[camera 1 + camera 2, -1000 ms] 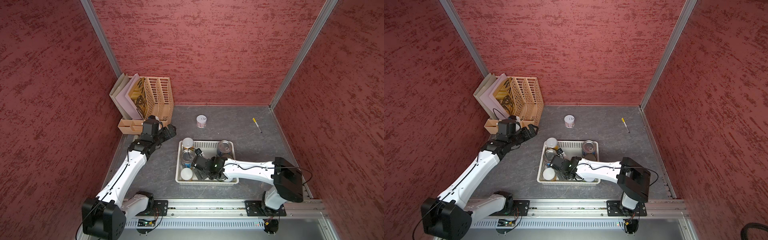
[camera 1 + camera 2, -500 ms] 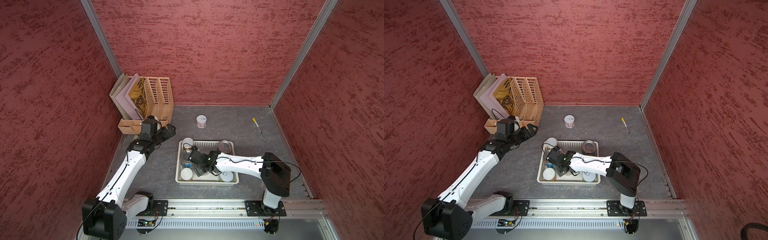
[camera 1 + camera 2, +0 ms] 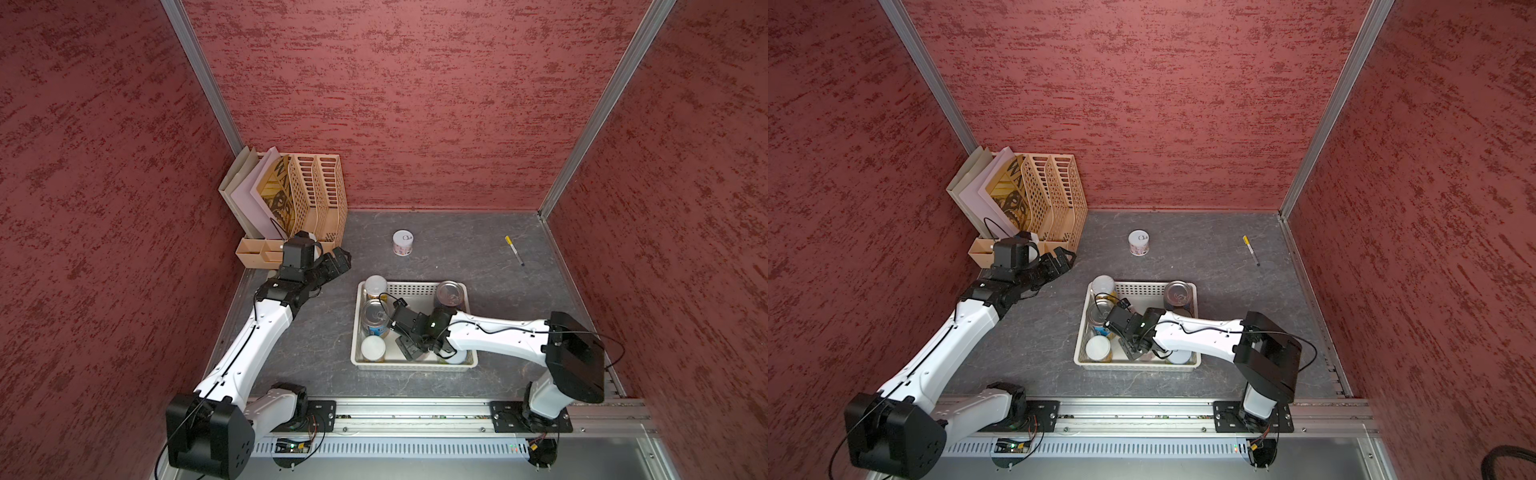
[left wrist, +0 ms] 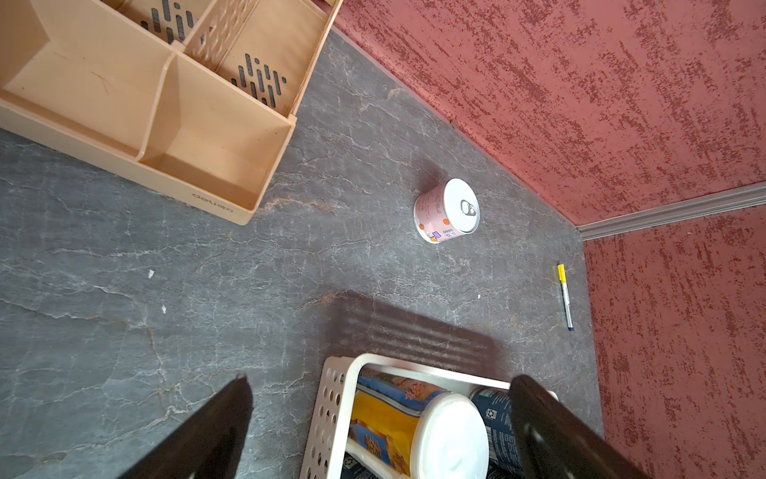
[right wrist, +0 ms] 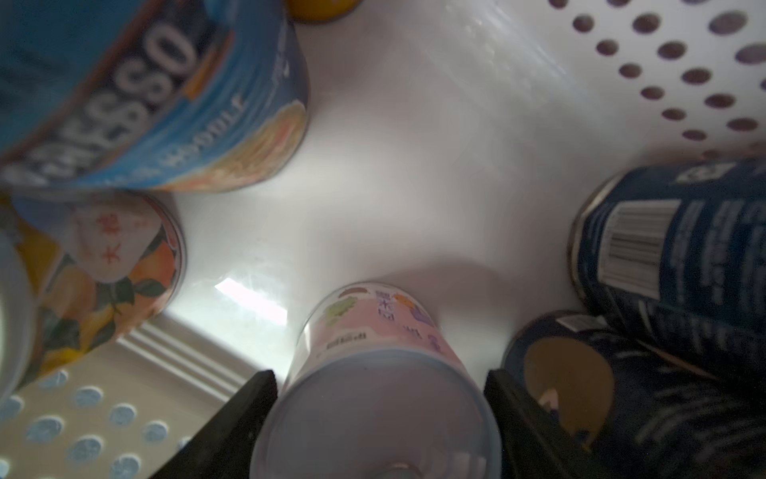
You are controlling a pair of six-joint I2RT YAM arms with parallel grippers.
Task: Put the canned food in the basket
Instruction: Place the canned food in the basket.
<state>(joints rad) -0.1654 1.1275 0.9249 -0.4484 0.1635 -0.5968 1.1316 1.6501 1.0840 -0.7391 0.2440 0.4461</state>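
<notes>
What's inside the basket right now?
In the basket: a yellow can, a blue can and a fruit-label can along one side, a dark can at the far corner, a pink can between the right tool's fingers. The right arm covers the middle.

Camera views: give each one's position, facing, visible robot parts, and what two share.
Top views: overhead, behind the arm bases, facing down on the basket; left arm and right arm show.
Left wrist: on the left arm, facing the loose pink can; open left fingers show.
Right wrist: on the right arm, low inside the basket, facing its floor; right fingers clamp a second pink can.
Shared: left wrist and both top views show the pen.
</notes>
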